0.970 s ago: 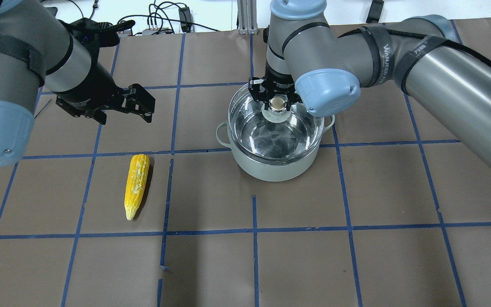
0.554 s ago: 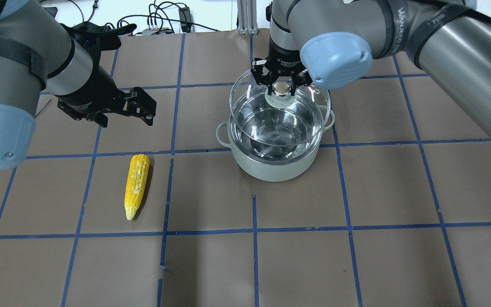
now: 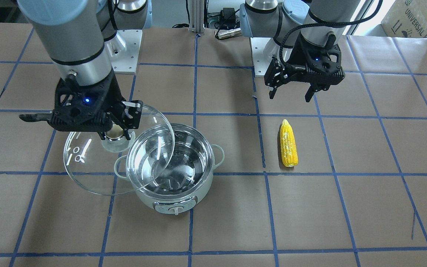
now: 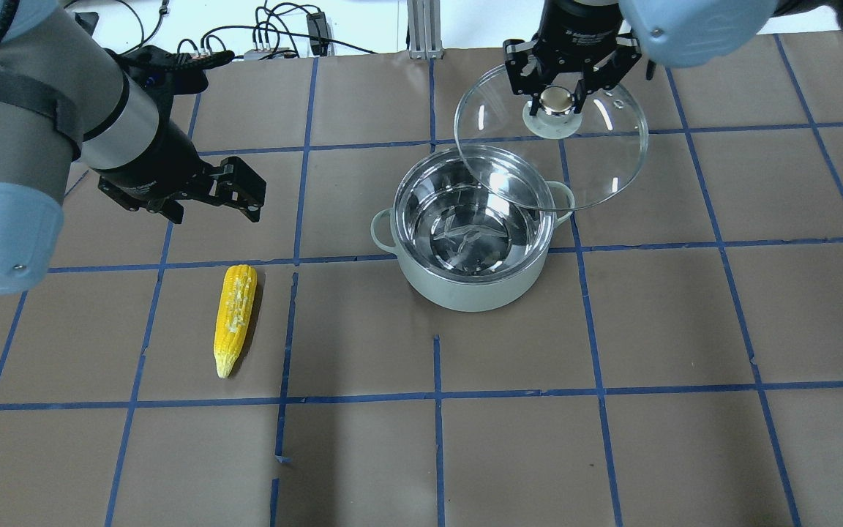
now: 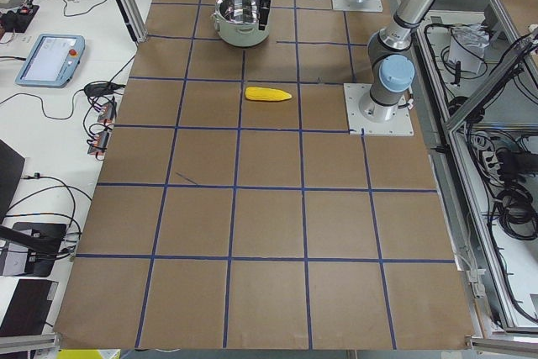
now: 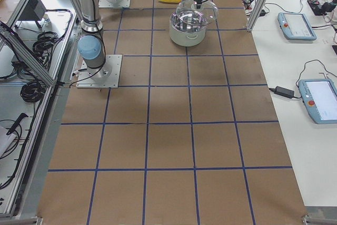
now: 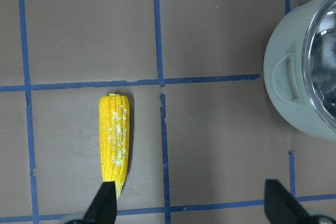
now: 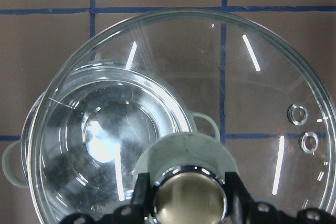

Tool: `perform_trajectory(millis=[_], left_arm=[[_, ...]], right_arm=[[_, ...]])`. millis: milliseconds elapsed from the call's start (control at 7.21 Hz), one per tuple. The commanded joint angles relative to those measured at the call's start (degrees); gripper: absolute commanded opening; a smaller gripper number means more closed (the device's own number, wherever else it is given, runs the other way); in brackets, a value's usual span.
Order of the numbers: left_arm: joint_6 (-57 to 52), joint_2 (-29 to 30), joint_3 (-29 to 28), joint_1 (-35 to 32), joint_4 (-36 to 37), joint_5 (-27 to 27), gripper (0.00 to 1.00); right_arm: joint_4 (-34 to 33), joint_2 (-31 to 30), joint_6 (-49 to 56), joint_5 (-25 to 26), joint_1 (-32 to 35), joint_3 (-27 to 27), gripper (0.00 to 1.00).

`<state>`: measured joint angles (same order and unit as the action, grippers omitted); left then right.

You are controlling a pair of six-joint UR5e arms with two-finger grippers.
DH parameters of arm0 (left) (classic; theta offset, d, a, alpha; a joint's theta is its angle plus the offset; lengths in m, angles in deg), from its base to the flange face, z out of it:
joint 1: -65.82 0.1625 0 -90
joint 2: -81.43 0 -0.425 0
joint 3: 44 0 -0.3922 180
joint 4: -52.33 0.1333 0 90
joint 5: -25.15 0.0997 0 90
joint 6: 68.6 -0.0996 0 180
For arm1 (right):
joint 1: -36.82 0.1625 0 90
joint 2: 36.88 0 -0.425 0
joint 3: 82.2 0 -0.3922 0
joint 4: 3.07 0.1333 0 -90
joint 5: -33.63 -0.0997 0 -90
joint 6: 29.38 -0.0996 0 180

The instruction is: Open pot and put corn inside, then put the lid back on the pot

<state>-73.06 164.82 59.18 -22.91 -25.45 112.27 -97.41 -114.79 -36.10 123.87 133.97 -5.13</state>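
The pale mint pot (image 4: 465, 289) stands uncovered mid-table, its steel interior bare; it also shows in the front view (image 3: 202, 187). My right gripper (image 4: 555, 102) is shut on the gold-tan knob of the clear glass lid (image 4: 612, 165) and holds the lid in the air, behind and right of the pot, overlapping its rim. In the front view the right gripper (image 3: 115, 131) and the lid (image 3: 87, 174) show too. The yellow corn (image 4: 235, 315) lies on the table left of the pot. My left gripper (image 4: 213, 211) is open and empty, above and behind the corn (image 7: 114, 142).
Brown paper with a blue tape grid covers the table (image 4: 685, 329). Cables and connectors lie along the far edge (image 4: 275, 36). The arm bases (image 3: 124, 48) stand at the robot's side of the table.
My right gripper has lifted the lid off the pot and carried it up and to the back right. The left gripper has barely moved.
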Motion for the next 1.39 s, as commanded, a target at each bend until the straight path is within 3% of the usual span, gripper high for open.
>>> perform_trajectory(millis=[0, 277, 416, 693, 970, 1248], left_arm=[[-3.5, 1.4, 5.3, 0.8, 7.8, 0.2, 1.00], [-5.2, 1.6, 14.6, 4.3, 17.4, 0.4, 1.00], [-5.4, 2.3, 15.1, 6.0, 17.4, 0.5, 1.00], [-13.2, 5.7, 15.2, 6.9, 18.1, 0.6, 1.00], [-13.6, 11.9, 16.0, 7.8, 25.4, 0.4, 1.00], [-12.7, 14.2, 18.3, 7.7, 32.5, 0.4, 1.00]], right_arm=[[5.6, -3.9, 2.4, -0.3, -2.3, 0.3, 0.47], [8.4, -5.5, 1.8, -0.5, -2.1, 0.5, 0.45], [9.1, -6.9, 1.7, -0.5, -1.8, 1.4, 0.44], [5.6, -11.5, 2.5, 0.1, -2.5, 9.0, 0.45], [5.2, -12.0, 2.5, 0.9, -2.5, 9.2, 0.45], [5.0, -12.2, 2.4, 1.0, -2.3, 9.2, 0.45]])
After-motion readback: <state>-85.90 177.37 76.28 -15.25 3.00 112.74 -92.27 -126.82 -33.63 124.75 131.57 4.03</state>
